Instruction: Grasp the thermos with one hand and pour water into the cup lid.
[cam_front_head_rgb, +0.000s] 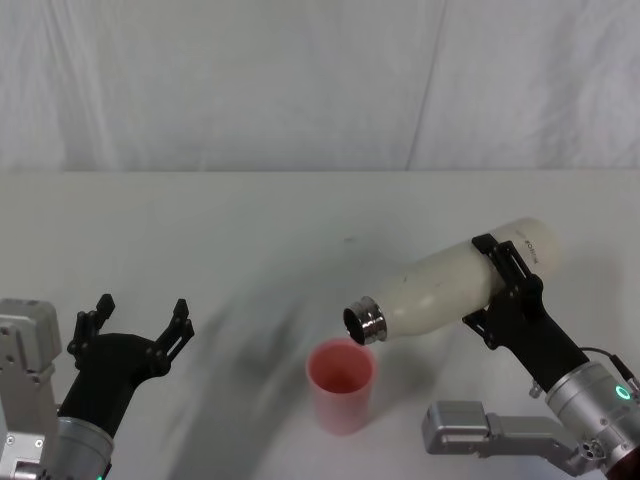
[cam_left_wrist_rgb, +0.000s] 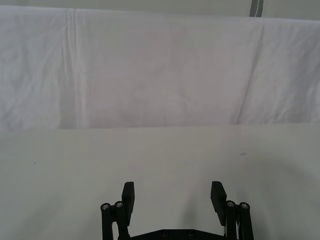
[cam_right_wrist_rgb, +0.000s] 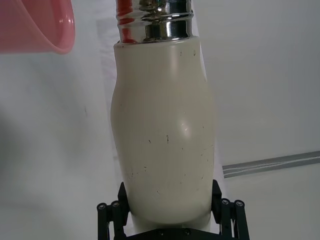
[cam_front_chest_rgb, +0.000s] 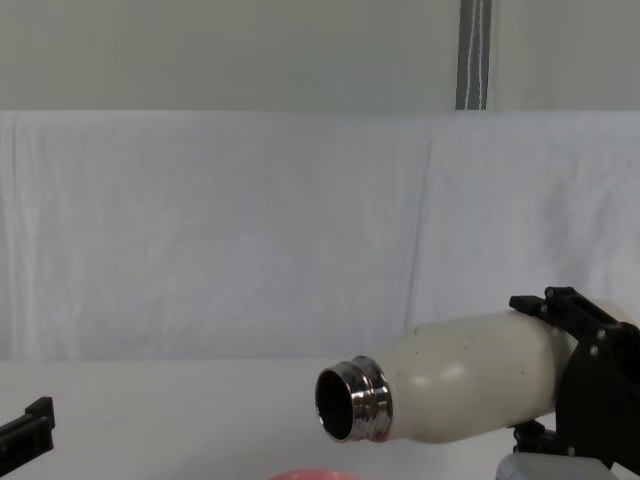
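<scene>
The right gripper (cam_front_head_rgb: 507, 283) is clamped across the lower body of the thermos (cam_front_head_rgb: 450, 283), black fingers (cam_front_head_rgb: 497, 255) pinching the cream wall from both sides, and in the right wrist view those same fingers (cam_right_wrist_rgb: 122, 200) hug the fat end of the bottle (cam_right_wrist_rgb: 165, 145) with no daylight between pad and wall. The thermos is tipped right over, nearly on its side, base up toward two o'clock in the head view and the shiny steel neck (cam_front_head_rgb: 365, 320) dropped toward eight o'clock. That open mouth hangs just above the pink cup lid (cam_front_head_rgb: 342, 383), sitting over the rim at about one o'clock of the cup, close but apart from it. The chest view gives it side-on: bottle (cam_front_chest_rgb: 470, 380) almost level, dark mouth (cam_front_chest_rgb: 335, 404) facing left and a little down, a sliver of the pink rim (cam_front_chest_rgb: 315, 475) directly below at six o'clock. No water can be made out between mouth and cup. The cup lid stands upright on the white table (cam_front_head_rgb: 250, 230), near the front edge, at centre. Out at nine o'clock of the cup, well apart, the left gripper (cam_front_head_rgb: 140, 320) hovers over bare table with its fingers spread wide and nothing between them, and the left wrist view shows the two pads (cam_left_wrist_rgb: 128, 195) standing apart above the tabletop.
</scene>
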